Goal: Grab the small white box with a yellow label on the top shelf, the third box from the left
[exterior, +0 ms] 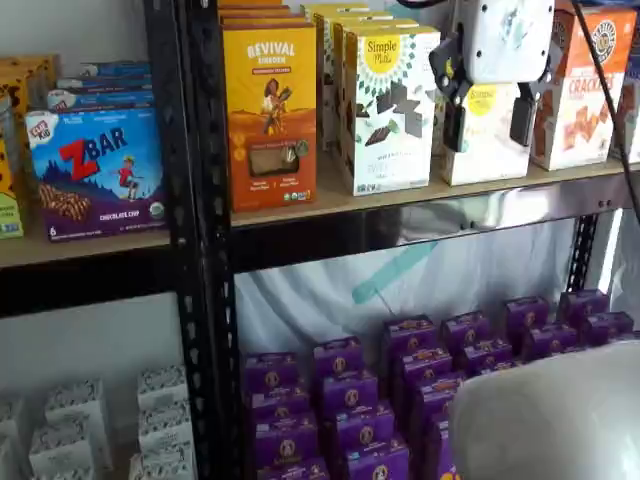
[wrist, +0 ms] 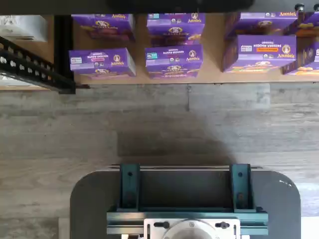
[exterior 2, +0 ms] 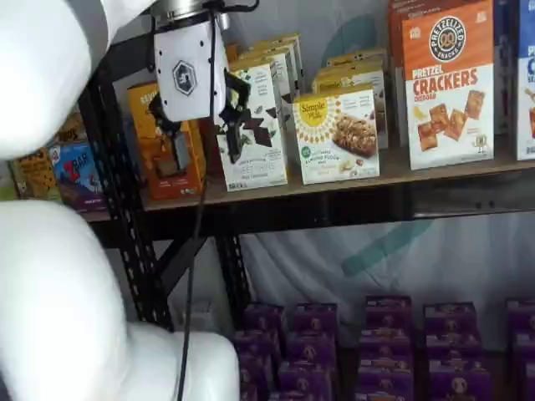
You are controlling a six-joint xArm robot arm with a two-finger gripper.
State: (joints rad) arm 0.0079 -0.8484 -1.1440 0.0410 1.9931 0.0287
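Observation:
The small white box (exterior: 490, 160) with a yellow round logo stands on the top shelf (exterior: 450, 215), shorter than its neighbours. It also shows in a shelf view (exterior 2: 338, 138), with the shelf's dark rail (exterior 2: 376, 202) below it. My gripper (exterior: 488, 125) hangs in front of the shelf, open and empty, and the box shows in the gap between its two black fingers. In a shelf view the gripper (exterior 2: 205, 140) stands out from the shelf, before the patterned carton. The wrist view shows no fingers and no white box with a yellow logo.
An orange-yellow Revival carton (exterior: 270, 100) and a tall white green-black patterned carton (exterior: 385, 110) stand left of the box; a pretzel crackers carton (exterior 2: 447, 83) stands right. Purple boxes (wrist: 173, 59) fill the lower shelf. A black rack upright (exterior: 200, 240) is at the left.

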